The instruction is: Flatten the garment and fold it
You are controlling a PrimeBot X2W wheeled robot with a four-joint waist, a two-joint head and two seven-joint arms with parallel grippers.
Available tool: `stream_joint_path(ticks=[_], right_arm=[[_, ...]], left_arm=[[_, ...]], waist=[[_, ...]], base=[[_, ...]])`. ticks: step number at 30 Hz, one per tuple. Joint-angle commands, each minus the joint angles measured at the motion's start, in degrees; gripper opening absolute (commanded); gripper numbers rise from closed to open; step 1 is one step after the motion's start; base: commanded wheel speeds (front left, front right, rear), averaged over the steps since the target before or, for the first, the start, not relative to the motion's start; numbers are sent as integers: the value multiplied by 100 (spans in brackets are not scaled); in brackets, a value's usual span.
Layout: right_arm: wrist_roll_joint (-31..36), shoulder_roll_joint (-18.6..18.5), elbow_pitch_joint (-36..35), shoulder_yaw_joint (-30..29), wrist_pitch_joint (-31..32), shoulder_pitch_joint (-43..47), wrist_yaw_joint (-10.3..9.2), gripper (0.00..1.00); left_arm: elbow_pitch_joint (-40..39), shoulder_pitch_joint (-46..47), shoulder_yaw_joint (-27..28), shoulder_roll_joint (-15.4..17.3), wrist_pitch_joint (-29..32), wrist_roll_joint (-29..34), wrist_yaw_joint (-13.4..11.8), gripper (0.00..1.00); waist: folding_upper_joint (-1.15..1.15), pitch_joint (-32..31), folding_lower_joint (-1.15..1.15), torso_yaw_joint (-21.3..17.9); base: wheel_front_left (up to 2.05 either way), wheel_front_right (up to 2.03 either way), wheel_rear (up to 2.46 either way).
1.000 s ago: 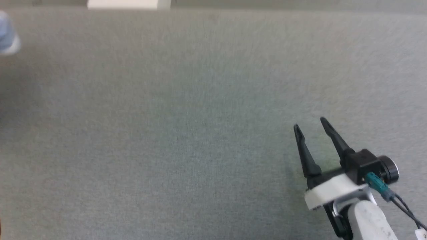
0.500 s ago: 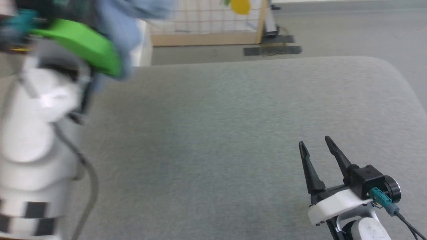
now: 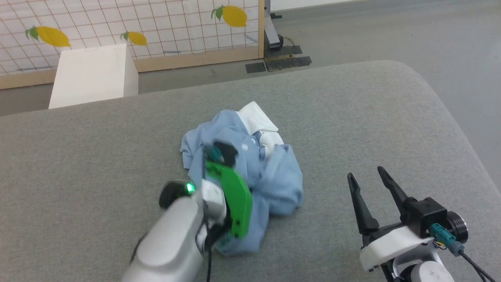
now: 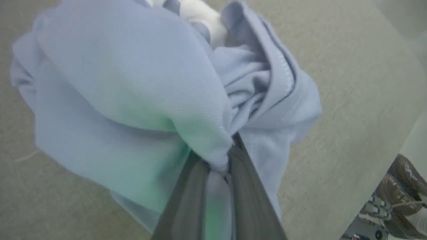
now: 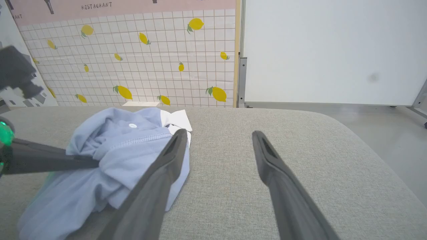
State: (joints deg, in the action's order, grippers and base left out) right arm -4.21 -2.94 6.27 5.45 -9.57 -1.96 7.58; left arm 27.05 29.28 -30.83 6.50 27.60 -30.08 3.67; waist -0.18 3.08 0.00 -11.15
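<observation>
**Left claw grips the crumpled garment, right claw stands open beside it**

The only writing I can read is the word "RESTAURANT" (image 5: 96, 5), in dark capitals on a pink band at the top of the panel (image 5: 133, 66) behind the surface. Under this band the panel has a white grid with yellow lemons. A second word at the left edge is cut off, and I cannot read it.

The garment (image 3: 270, 176) lies crumpled in 1 heap near the middle of the grey surface (image 3: 372, 102). Its white collar (image 3: 256, 115) is at the far side, and 2 white buttons face up.

My left claw (image 4: 218, 166) is closed on a fold of the light blue cloth. In the left wrist view the cloth is squeezed between the 2 dark fingers (image 4: 247, 186) close to their tips, and a green glow falls on the fabric there.

My right claw (image 3: 364, 172) is to the right of the heap, near it but apart. Its 2 fingers are spread wide with nothing between them, and they point toward the far edge.

A white box (image 3: 94, 74) stands beyond the far edge of the surface.
</observation>
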Motion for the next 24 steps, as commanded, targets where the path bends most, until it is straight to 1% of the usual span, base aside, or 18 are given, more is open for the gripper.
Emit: stream_joint_path(ticks=[1,4,7,8,9,10,13,15,20,22,24], right_arm=[[-40,6,-30,24,18,52,-9,100],[-48,6,-39,52,41,51,-9,100],[-64,6,-40,76,61,62,-9,100],[-69,6,-36,84,65,66,-9,100],[-73,6,-31,91,63,66,-9,100],[-79,6,-27,101,64,67,-9,100],[-82,6,-28,111,77,65,-9,100],[-75,6,-42,104,79,72,-9,100],[-58,6,-121,49,68,72,-9,100],[-56,6,-141,42,55,60,-9,100],[-60,6,-158,49,43,33,-9,100]], left_arm=[[121,-146,-102,-1,236,-45,42,0],[339,-390,-295,-33,800,-157,35,0],[347,-550,-345,-36,1114,-263,-18,0],[287,-589,-332,-20,1101,-269,-55,54],[224,-631,-289,-16,1045,-293,-97,89],[130,-692,-220,-11,945,-330,-151,100],[-237,-835,-37,68,474,-315,-273,100],[-564,-943,130,137,-49,-245,-379,100],[-1326,-1241,679,359,-1655,83,-790,100],[-1506,-1313,871,453,-2202,222,-926,100],[-1578,-1340,1012,531,-2587,334,-1037,100]], waist=[[18,33,0,-12],[18,43,0,16],[18,44,0,79],[18,40,0,101],[18,36,0,117],[18,27,0,133],[18,-8,0,173],[18,-23,0,197],[18,10,0,263],[18,38,0,272],[18,89,0,262]], base=[[0,0,0],[0,0,0],[0,0,0],[0,0,0],[0,0,0],[0,0,0],[0,0,0],[0,0,0],[0,0,0],[0,0,0],[0,0,0]])
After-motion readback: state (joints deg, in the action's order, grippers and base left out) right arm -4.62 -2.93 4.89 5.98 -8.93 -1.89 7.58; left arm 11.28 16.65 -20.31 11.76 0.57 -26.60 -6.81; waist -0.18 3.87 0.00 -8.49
